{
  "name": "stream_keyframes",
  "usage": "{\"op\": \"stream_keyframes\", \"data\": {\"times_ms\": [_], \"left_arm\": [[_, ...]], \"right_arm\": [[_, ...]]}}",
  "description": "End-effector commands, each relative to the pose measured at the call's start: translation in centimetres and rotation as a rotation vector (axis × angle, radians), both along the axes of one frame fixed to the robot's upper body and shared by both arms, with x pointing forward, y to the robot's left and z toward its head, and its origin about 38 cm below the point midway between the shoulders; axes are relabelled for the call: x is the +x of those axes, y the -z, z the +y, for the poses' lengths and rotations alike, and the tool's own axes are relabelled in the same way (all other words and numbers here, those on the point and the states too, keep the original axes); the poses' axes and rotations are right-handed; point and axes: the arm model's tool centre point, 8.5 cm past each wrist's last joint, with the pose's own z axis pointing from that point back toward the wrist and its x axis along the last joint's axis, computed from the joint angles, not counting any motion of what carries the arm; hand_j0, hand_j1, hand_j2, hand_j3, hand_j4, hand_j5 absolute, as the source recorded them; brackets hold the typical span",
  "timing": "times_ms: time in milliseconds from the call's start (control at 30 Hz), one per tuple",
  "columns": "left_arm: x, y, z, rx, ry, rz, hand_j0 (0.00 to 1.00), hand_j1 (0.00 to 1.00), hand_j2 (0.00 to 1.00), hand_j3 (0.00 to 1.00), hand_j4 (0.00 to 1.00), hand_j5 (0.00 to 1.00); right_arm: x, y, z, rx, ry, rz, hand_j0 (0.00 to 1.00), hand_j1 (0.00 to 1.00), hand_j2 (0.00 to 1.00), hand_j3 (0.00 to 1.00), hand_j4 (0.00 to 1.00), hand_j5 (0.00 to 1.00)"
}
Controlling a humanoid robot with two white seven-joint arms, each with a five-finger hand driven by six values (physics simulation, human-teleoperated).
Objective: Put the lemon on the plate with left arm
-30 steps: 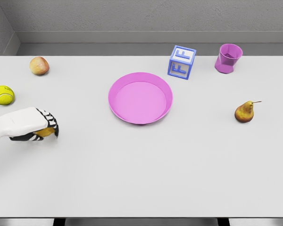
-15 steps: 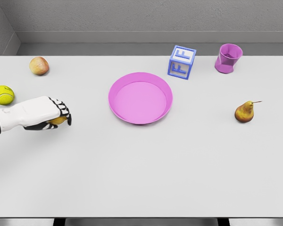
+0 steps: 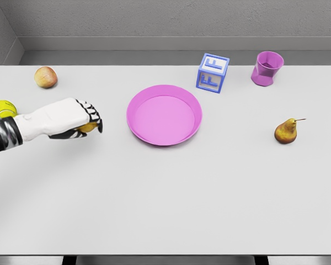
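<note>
My left hand [image 3: 87, 122] comes in from the left edge and is shut on the lemon [image 3: 88, 127], of which only a small yellow patch shows under the curled fingers. The hand hovers over the table left of the pink plate [image 3: 164, 115], with a gap between them. The plate holds nothing. My right arm is out of view.
A tennis ball [image 3: 1, 108] lies at the far left, partly behind my left forearm, and an apple [image 3: 46, 77] sits at the back left. A blue letter block [image 3: 212, 73] and a purple cup [image 3: 267, 68] stand behind the plate. A pear [image 3: 287, 131] lies at the right.
My left hand, holding the lemon, has moved right and slightly away from me, closing toward the plate. Nothing else has shifted.
</note>
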Motion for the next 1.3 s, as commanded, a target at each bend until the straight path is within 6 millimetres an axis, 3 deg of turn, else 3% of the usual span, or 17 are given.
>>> {"op": "stream_keyframes", "data": {"times_ms": [0,333,933,1267], "left_arm": [[0.1,0.4,-1.1,-0.020,0.007,-0.001,0.48,0.48,0.48,0.48,0.48,0.48],[0.8,1.4,-4.8,-0.056,0.035,0.014,0.50,0.50,0.50,0.50,0.50,0.50],[1.6,0.1,-12.5,-0.094,0.186,-0.025,0.49,0.49,0.49,0.49,0.49,0.49],[7.1,1.0,-16.4,-0.086,0.125,0.027,0.53,0.53,0.53,0.53,0.53,0.53]], "right_arm": [[0.0,0.0,0.0,0.000,0.001,0.000,1.00,1.00,1.00,1.00,1.00,1.00],[0.0,0.0,0.0,0.000,0.000,0.000,1.00,1.00,1.00,1.00,1.00,1.00],[0.0,0.0,0.0,0.000,0.000,0.000,1.00,1.00,1.00,1.00,1.00,1.00],[0.0,0.0,0.0,0.001,0.001,0.000,1.00,1.00,1.00,1.00,1.00,1.00]]}}
